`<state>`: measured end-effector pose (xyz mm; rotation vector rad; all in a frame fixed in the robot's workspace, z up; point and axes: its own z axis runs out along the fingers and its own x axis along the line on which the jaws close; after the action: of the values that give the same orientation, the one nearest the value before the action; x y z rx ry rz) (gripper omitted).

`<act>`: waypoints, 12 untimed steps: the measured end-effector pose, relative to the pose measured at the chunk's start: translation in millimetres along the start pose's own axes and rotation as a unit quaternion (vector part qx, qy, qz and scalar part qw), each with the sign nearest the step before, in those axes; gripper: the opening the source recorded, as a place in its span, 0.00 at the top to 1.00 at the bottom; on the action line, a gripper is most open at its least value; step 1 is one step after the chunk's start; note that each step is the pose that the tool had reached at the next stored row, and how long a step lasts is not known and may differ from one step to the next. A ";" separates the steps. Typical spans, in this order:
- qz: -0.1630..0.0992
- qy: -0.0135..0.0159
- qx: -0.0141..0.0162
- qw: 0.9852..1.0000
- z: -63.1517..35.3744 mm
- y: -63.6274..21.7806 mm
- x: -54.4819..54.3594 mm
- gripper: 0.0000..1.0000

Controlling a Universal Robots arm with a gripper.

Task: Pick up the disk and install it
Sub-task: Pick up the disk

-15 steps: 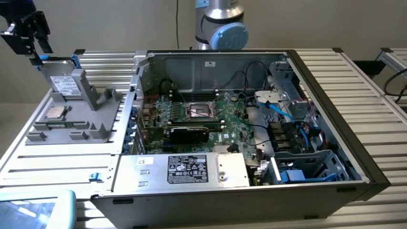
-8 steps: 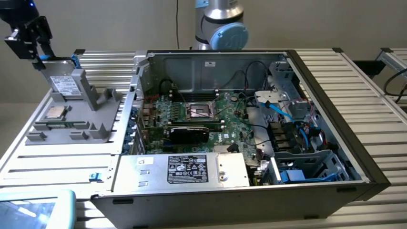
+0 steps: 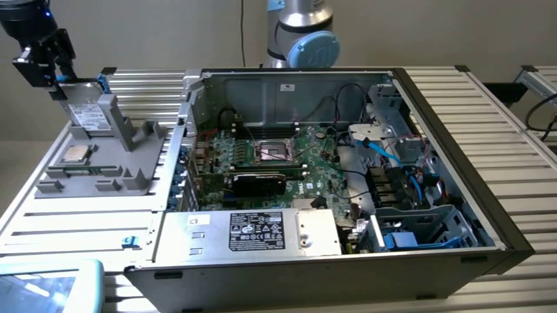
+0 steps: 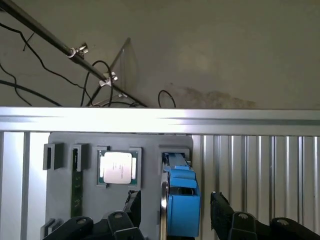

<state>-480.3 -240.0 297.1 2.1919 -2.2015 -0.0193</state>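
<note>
The disk (image 3: 88,115), silver-grey with a white label and a bright blue carrier, stands on edge in a slot of the grey fixture (image 3: 130,166) at the exterior view's left. Just above its top edge hangs my gripper (image 3: 59,85). In the wrist view the disk's blue carrier (image 4: 181,200) sits between the two black fingers (image 4: 134,202). A gap shows on each side, so the gripper (image 4: 175,200) is open around the disk and holds nothing.
A square silver CPU chip (image 4: 117,167) and a green memory stick (image 4: 76,190) lie in the same fixture. The open computer case (image 3: 452,130) holds the motherboard, cables, a silver box with a black label (image 3: 261,231) and a drive cage with blue parts (image 3: 405,238).
</note>
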 end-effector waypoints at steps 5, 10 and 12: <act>-0.001 0.000 0.008 1.000 6.2 1.0 -0.1 0.34; -0.006 -0.001 0.013 1.000 12.0 3.5 -0.5 0.34; -0.007 -0.001 0.013 1.000 12.0 3.5 -0.5 0.34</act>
<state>-484.2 -239.7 285.2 2.2218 -2.1983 0.0069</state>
